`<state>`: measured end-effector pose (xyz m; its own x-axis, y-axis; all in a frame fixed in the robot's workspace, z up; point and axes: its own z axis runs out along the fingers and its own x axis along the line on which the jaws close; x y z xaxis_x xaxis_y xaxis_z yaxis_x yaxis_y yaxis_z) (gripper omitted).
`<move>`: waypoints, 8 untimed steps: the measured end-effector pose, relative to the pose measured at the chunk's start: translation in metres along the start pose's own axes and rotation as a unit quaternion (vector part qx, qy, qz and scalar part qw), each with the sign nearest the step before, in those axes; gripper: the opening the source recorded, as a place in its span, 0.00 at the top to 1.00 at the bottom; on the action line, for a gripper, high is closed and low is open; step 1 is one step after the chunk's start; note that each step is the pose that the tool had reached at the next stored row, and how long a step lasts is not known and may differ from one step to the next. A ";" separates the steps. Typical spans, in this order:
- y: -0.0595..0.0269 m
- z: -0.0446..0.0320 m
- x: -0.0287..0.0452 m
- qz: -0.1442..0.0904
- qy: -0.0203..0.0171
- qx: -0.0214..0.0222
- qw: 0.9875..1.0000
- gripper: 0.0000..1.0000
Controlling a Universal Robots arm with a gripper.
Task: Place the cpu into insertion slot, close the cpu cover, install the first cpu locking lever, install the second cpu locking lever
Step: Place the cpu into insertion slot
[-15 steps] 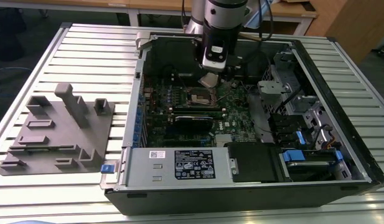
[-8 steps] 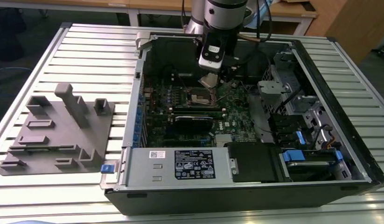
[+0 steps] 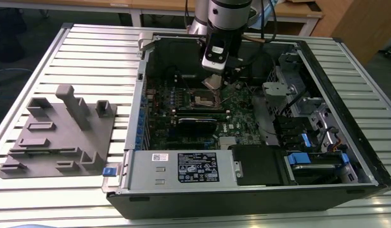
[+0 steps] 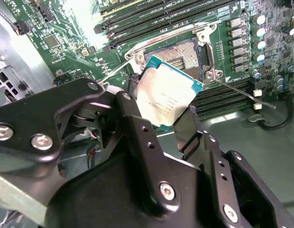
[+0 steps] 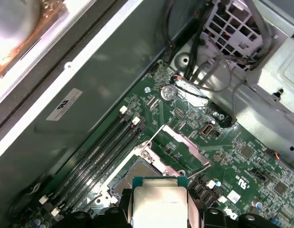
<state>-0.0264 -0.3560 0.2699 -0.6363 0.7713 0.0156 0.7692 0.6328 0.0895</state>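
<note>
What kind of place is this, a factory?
Probably a robotics lab or workshop: an opened computer case sits on a slatted metal table, wooden desks stand behind it, and the gripper holds the cpu above the green motherboard.

The arm (image 3: 223, 19) is being held pointing downward, and the cpu (image 4: 168, 92) is being gripped at two edges between the fingers (image 4: 137, 128) of the end effector (image 4: 161, 114).

I see a pale slatted metal table (image 3: 87, 52) over a dark floor (image 3: 37, 23), with wooden desks (image 3: 297, 16) behind it.
</note>
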 end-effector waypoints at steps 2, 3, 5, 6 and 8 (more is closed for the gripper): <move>0.0000 0.0002 0.0000 0.018 -0.002 0.000 1.000 0.46; 0.0000 0.0003 0.0000 0.027 -0.002 0.000 1.000 0.46; -0.0001 0.0006 0.0000 0.045 -0.004 -0.001 0.999 0.46; -0.0001 0.0007 0.0000 0.054 -0.005 -0.001 0.999 0.46; -0.0001 0.0010 0.0000 0.072 -0.006 -0.001 0.997 0.46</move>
<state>-0.0264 -0.3560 0.2689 -0.5192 0.8545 0.0155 0.8519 0.5160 0.0895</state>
